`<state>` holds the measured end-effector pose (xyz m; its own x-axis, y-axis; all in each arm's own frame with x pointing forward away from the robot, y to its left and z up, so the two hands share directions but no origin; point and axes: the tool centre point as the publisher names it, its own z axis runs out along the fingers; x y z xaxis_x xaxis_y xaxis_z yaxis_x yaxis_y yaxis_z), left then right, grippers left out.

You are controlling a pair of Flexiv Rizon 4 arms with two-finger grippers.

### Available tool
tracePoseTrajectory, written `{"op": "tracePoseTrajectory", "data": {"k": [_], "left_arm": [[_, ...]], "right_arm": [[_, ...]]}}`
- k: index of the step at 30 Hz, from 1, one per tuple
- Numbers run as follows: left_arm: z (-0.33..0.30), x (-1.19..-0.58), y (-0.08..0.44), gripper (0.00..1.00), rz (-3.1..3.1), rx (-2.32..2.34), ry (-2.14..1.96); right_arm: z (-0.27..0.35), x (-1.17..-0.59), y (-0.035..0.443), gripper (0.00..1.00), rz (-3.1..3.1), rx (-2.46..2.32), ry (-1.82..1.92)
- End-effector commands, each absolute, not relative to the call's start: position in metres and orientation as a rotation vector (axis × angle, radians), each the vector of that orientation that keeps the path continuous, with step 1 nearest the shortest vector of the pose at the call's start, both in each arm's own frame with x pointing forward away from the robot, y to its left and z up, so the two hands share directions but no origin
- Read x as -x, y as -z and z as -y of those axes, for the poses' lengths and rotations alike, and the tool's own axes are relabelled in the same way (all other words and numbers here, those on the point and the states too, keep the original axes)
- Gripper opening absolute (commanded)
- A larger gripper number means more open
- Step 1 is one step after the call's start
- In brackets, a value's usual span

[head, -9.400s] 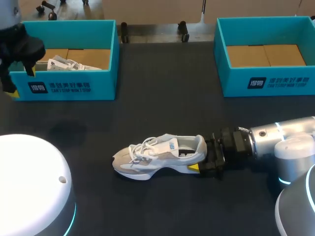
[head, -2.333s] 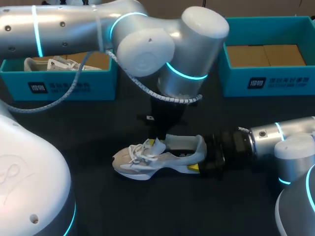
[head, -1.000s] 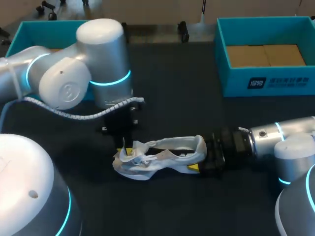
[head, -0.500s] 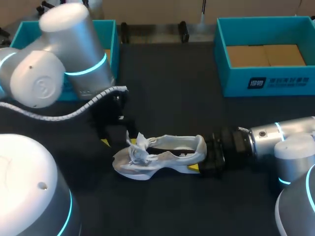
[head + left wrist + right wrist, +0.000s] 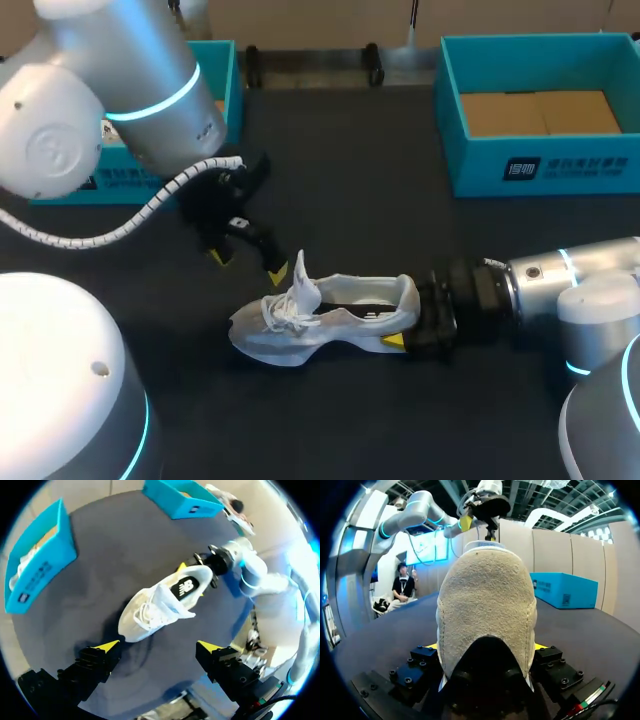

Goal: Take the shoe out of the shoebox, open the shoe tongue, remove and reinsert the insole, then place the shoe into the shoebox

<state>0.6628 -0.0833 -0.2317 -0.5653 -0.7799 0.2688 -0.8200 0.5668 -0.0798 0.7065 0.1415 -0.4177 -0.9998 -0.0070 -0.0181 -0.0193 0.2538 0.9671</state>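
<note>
Sneaker [image 5: 320, 315] prob. light, upper floppy, heel stiff. R gripper [image 5: 412, 320] is clamped on the heel. L gripper [image 5: 247, 263] spread, empty, raised tongue [image 5: 303, 277] just ahead. Best pinch insole edge via collar.

Both my arms: silver-white shells over black hardware.
The left arm [image 5: 110, 90], upper left of the frame, has fat rounded silver-white joints, a glowing cyan ring and a white coiled cable [image 5: 135, 222] along it. The right arm [image 5: 575, 285], lower right, has the same shell and ring, then a black ribbed wrist. The jaws are black blocks with yellow tips [image 5: 107, 646], studded with small screws [image 5: 405, 681].
</note>
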Motion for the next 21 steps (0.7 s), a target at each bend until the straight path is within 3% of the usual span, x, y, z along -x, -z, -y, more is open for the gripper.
{"op": "tracePoseTrajectory", "data": {"k": [1, 7, 21], "left_arm": [[0.091, -0.669, 0.211, 1.00, 2.908, -0.717, -0.161], [0.104, -0.662, 0.203, 1.00, 3.102, -0.131, -0.135], [0.128, -0.662, 0.188, 1.00, 3.082, 0.479, -0.210]], "right_arm": [[-0.144, -0.705, 0.417, 0.00, -2.484, 0.024, -1.906], [-0.144, -0.705, 0.417, 0.00, -2.484, 0.024, -1.906], [-0.144, -0.705, 0.417, 0.00, -2.484, 0.024, -1.906]]}}
